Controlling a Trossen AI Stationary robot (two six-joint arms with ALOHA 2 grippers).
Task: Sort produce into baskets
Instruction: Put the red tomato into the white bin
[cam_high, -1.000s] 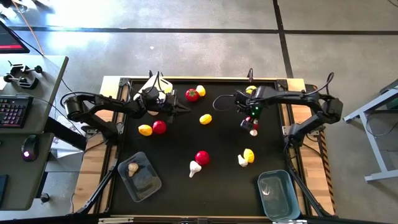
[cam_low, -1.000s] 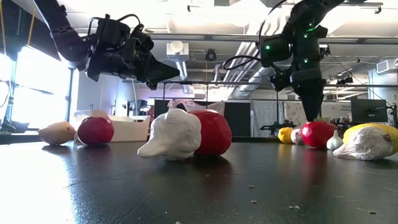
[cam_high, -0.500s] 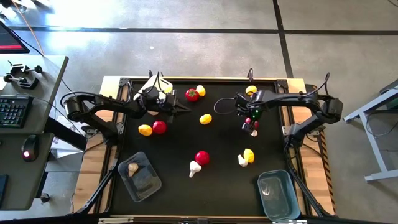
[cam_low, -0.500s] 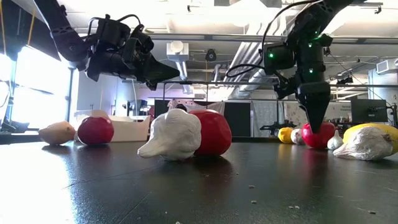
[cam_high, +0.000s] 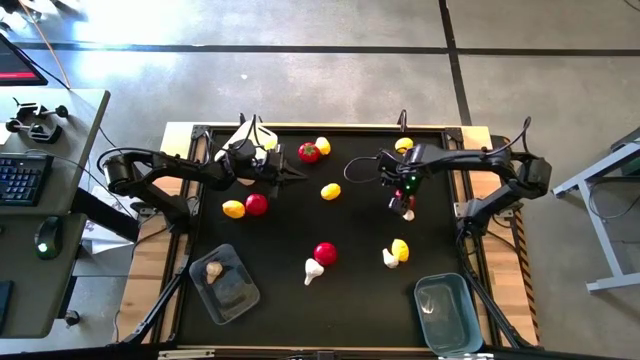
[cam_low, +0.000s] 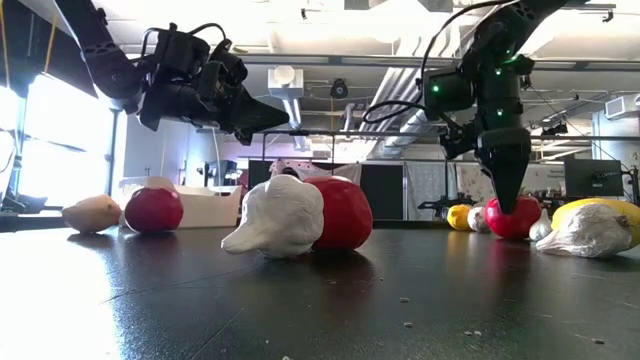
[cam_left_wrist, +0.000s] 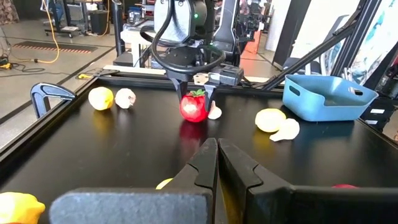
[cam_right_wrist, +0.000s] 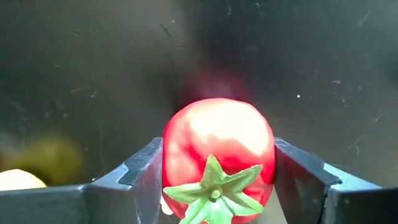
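Tomato at the right gripper: I see a red tomato (cam_right_wrist: 217, 149) with its green top up, sitting on the black table (cam_high: 360, 290) right of centre in the high view, a pale garlic bulb (cam_left_wrist: 214, 112) just beside it.
Right gripper: my right gripper (cam_low: 508, 203) points straight down over that tomato; in its wrist view 1 finger stands against each side of the fruit, pinching it while it rests on the mat.
Left gripper: my left gripper (cam_high: 298, 176) hangs above the upper left of the table, fingers pressed together on nothing.
Other produce: 1 tomato (cam_high: 309, 152) and a lemon (cam_high: 322, 145) lie near the top edge, 1 lemon (cam_high: 330, 191) near centre, 1 lemon (cam_high: 233, 209) touching a tomato (cam_high: 257, 204) at left, 1 tomato (cam_high: 325, 253) with garlic (cam_high: 313, 270) low centre, and 1 lemon (cam_high: 400, 248) with garlic (cam_high: 389, 259) lower right.
Baskets: the clear tub (cam_high: 225, 283) at lower left holds 1 beige bulb (cam_high: 213, 269); the light blue tub (cam_high: 448, 312) sits lower right; the white tub (cam_low: 215, 205) shows partly under the left arm in the high view and, in the low view, behind the left tomato.
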